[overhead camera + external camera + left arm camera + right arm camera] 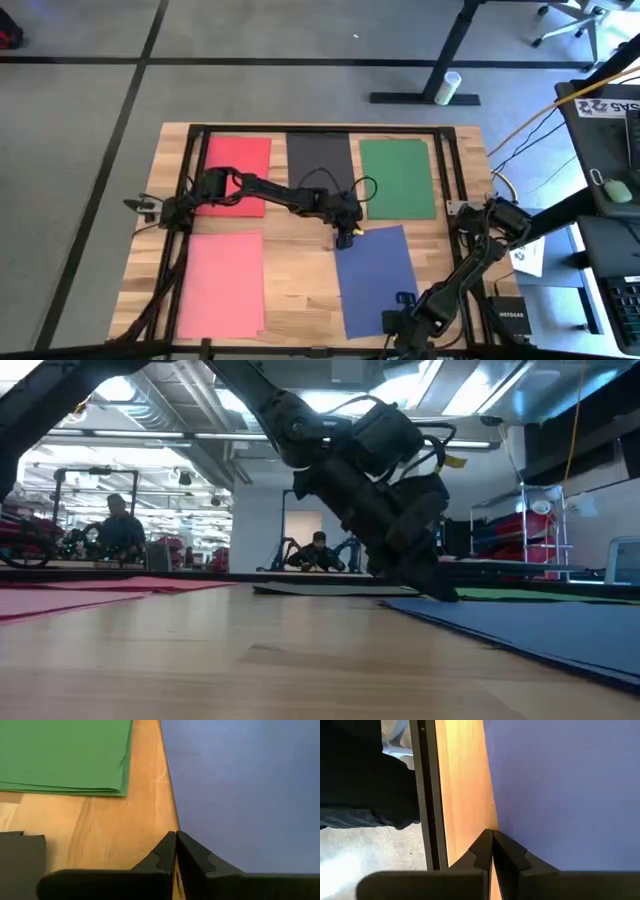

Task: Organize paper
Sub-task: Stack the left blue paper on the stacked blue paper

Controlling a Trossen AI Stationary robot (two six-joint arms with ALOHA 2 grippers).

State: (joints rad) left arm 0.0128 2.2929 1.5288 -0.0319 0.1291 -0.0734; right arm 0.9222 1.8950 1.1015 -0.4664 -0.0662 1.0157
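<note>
On the wooden table (pixel 300 262) we see five flat matte sheets of equal size: red paper (pixel 236 162), black paper (pixel 318 156) and green paper (pixel 398 177) in the far row, pink paper (pixel 222 283) and blue paper (pixel 376 278) in the near row. The left gripper (pixel 345 238) sits at the blue sheet's far left corner, fingers (pixel 192 855) pressed together at its edge. The right gripper (pixel 400 301) is at that sheet's near right edge, fingers likewise together.

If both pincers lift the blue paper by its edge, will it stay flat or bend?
Probably bend: the blue paper looks thin and lies flat. Left pincer and right pincer are closed at opposite ends, so its middle would likely sag.
</note>
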